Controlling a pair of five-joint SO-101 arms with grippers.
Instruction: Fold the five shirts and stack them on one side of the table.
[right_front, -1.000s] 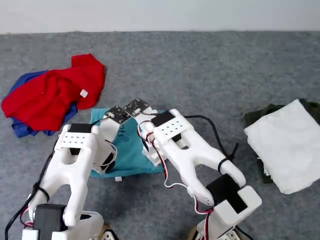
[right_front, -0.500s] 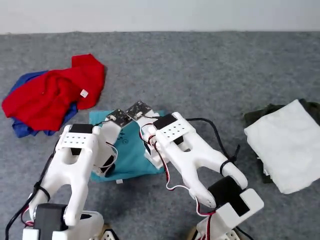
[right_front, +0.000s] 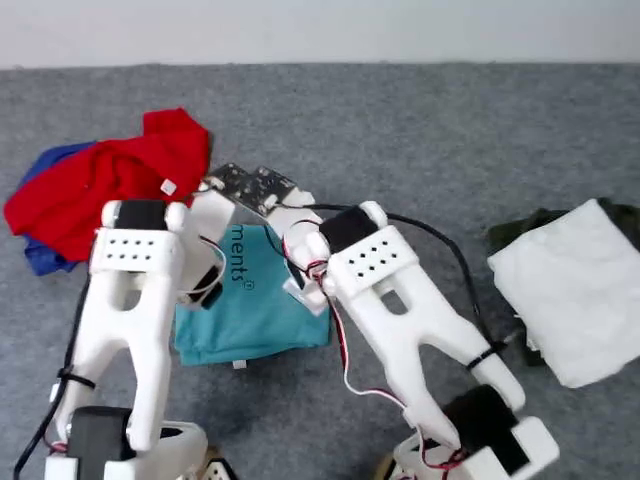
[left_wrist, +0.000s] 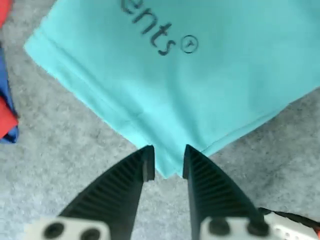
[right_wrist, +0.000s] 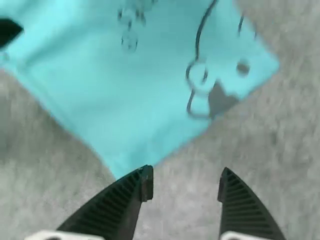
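From above, the teal shirt (right_front: 258, 315) lies flat on the grey table (right_front: 420, 140). In the left wrist view, your left pincer (left_wrist: 167, 165) is narrowly parted with the shirt's corner below its tips. In the right wrist view, your right pincer (right_wrist: 182, 185) gapes wide with the hem just ahead, so advance before closing.

Table covering (right_front: 450, 140): grey, felt-like, matte, flat, running edge to edge under and around the arms (right_front: 130, 330). Wall (right_front: 320, 30): plain white band past the covering's far edge, ahead of the arms. Light: even, soft, faint shadows.
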